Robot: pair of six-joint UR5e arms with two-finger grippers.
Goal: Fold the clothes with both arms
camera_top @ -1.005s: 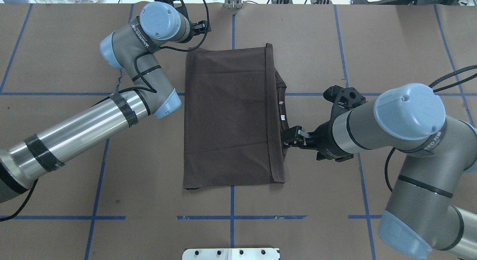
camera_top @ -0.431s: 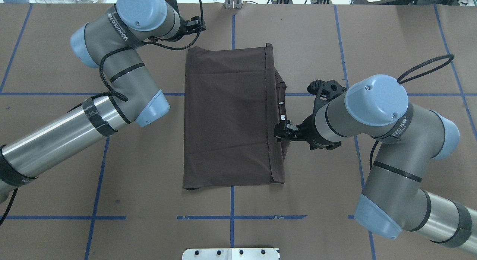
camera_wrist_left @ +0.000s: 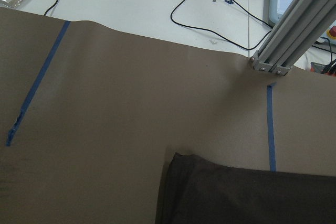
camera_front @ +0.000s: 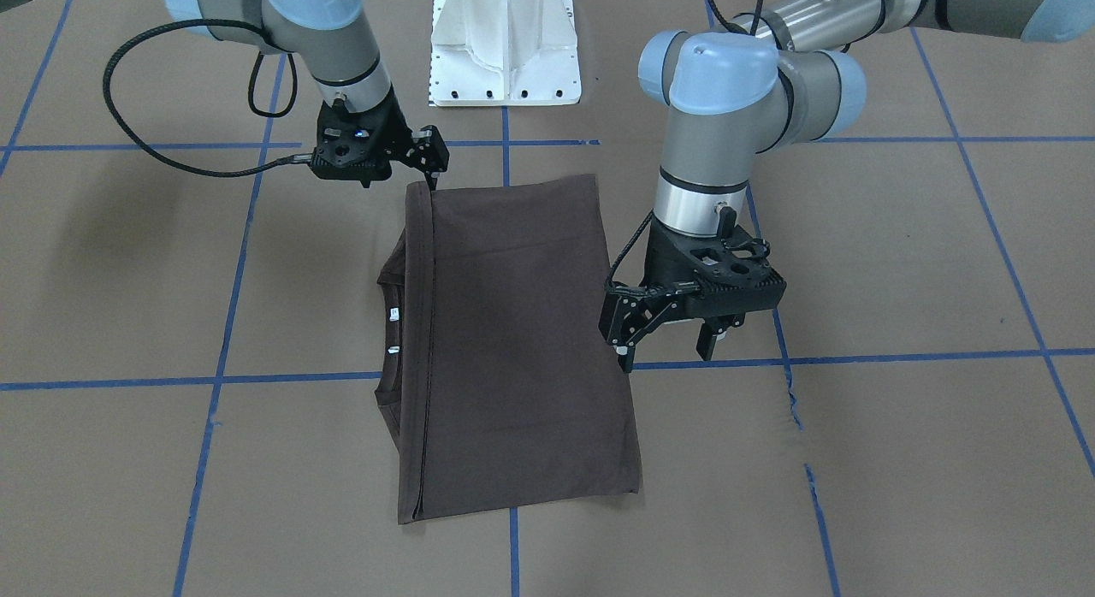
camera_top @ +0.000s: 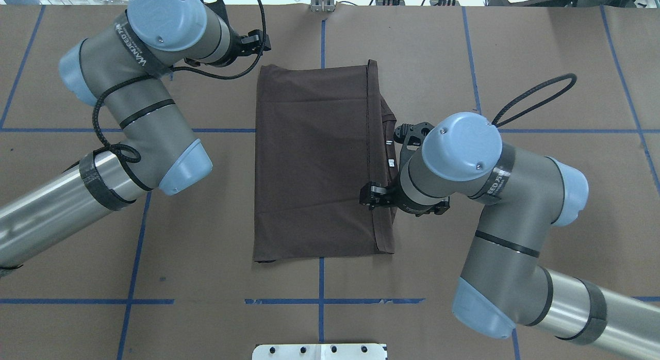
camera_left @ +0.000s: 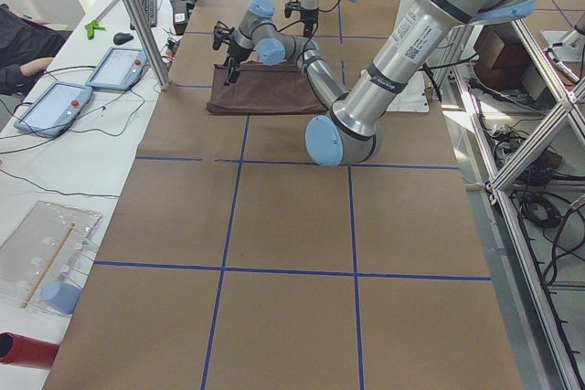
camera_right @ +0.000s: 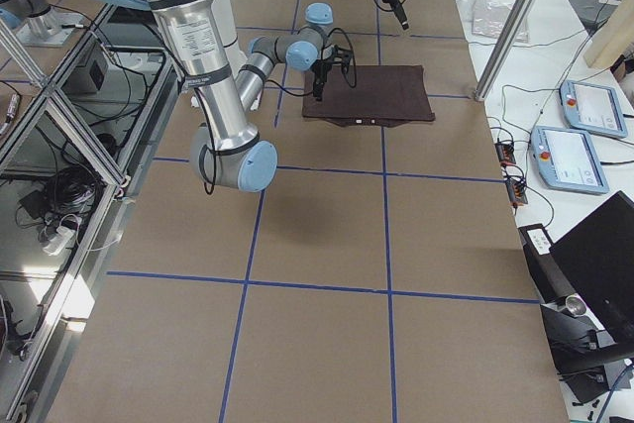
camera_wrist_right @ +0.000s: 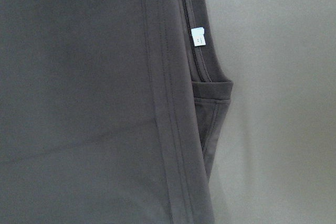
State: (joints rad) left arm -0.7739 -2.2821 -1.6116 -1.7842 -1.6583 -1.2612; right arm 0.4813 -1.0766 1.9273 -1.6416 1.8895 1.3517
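Front-facing view: left arm point(camera_front: 703, 182) wrist vertical, jaws spread at T-shirt point(camera_front: 513, 340) edge; right arm point(camera_front: 346, 62) near corner, jaws open.

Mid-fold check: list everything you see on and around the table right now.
T-shirt: one, dark brown, folded flat at table centre.
neck tags: two, white, at the collar, shirt's right side.
table: one, brown cover, blue tape grid.
pedestal base: one, white, at the robot's table edge.
tablets: two, grey-blue, side bench.
person's sleeve: one, dark, by the tablets.
arms: two, silver-grey, blue caps.
left gripper: one, black, open, near the shirt's far left corner.
right gripper: one, black, over the right hem; open.
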